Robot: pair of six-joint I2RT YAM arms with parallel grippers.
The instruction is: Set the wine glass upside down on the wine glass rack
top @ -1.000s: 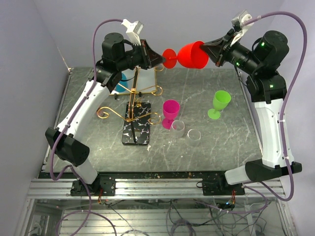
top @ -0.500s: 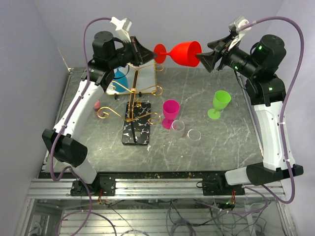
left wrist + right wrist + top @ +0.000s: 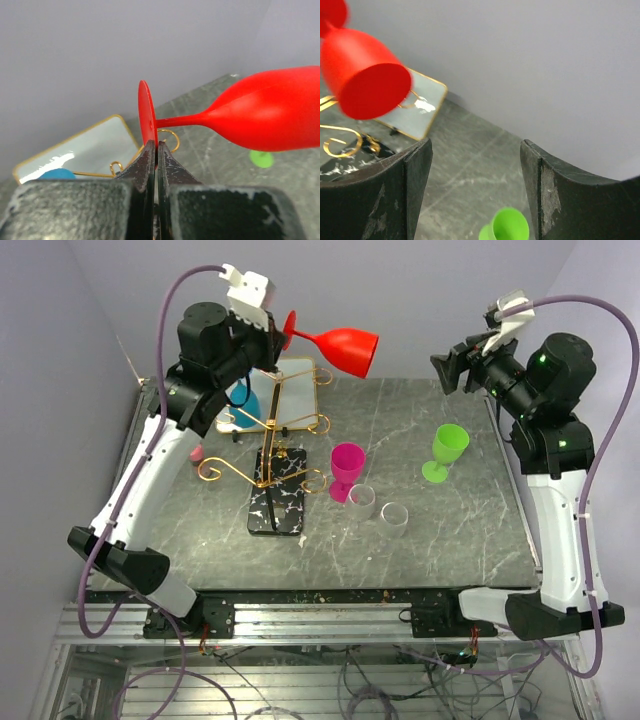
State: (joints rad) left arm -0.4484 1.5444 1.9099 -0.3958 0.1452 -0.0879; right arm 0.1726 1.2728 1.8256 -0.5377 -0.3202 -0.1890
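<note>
Gold wine glass rack (image 3: 278, 502) stands left of centre; above its far side the left gripper (image 3: 156, 149) clamps the foot of the red wine glass (image 3: 343, 348), stem horizontal, mouth facing right. Right gripper (image 3: 446, 370), far right, gapes wide.

I have the red wine glass (image 3: 340, 345) sideways in the air, its foot disc pinched at the edge by the left gripper (image 3: 156, 149), bowl mouth pointing right. Below, the gold scroll-armed wine glass rack (image 3: 283, 480) stands upright on its black veined base, left of the table (image 3: 450, 530) centre.
</note>
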